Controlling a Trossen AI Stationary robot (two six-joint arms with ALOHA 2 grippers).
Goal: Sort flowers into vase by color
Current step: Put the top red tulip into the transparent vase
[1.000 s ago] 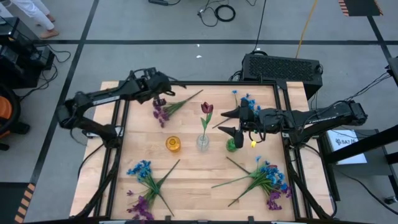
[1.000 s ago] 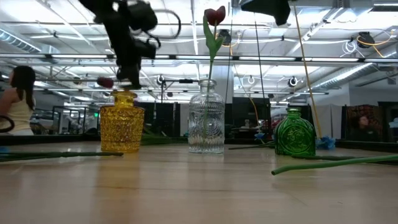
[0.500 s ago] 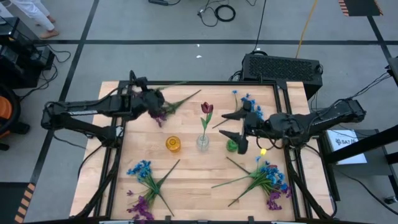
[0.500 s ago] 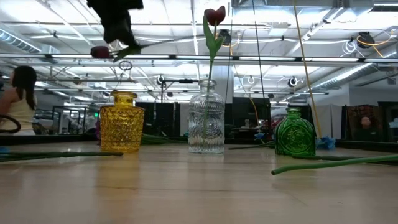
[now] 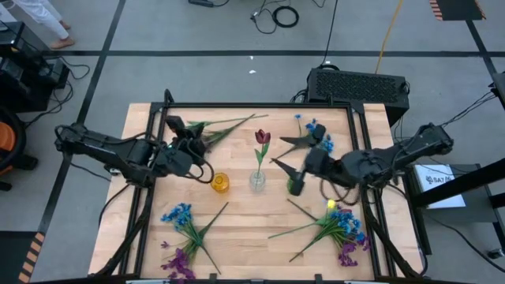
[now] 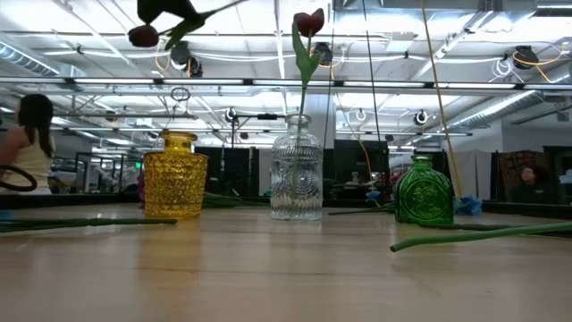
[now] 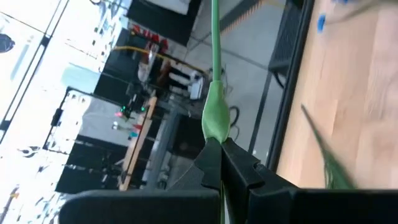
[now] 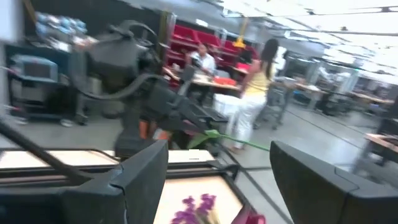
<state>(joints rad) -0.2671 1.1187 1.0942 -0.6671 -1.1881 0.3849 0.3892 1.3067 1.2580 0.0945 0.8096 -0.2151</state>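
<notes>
My left gripper (image 5: 188, 142) is over the table's far left part, shut on a flower sprig with a long green stem (image 5: 233, 121). The sprig's dark red blossom (image 6: 143, 36) shows high up in the low view. My right gripper (image 5: 282, 154) is open and hovers beside the green vase (image 5: 294, 187), touching nothing. A yellow vase (image 5: 219, 182) and a clear vase (image 5: 257, 181) stand in a row with the green one. The clear vase holds a dark red tulip (image 5: 262, 138) by its stem. My left gripper pinches the sprig between its two fingers on the green stem just below a leaf (image 7: 214, 140). The fingers point along the stem. The sprig is lifted clear of the table, roughly level, with its long stem end (image 5: 254, 117) pointing toward the far right.
Blue sprigs (image 5: 312, 128) lie near the far right corner. A blue and purple bunch (image 5: 339, 225) lies at the near right, another blue sprig (image 5: 180, 214) and purple blossoms (image 5: 177, 264) at the near left. A person (image 6: 25, 143) sits beyond the table.
My left gripper has risen and drawn back toward the table's near side, turning as it went. It carried the sprig up clear of the table, and the dark red blossom climbed high above the yellow vase. My right arm rose and shifted slightly.
</notes>
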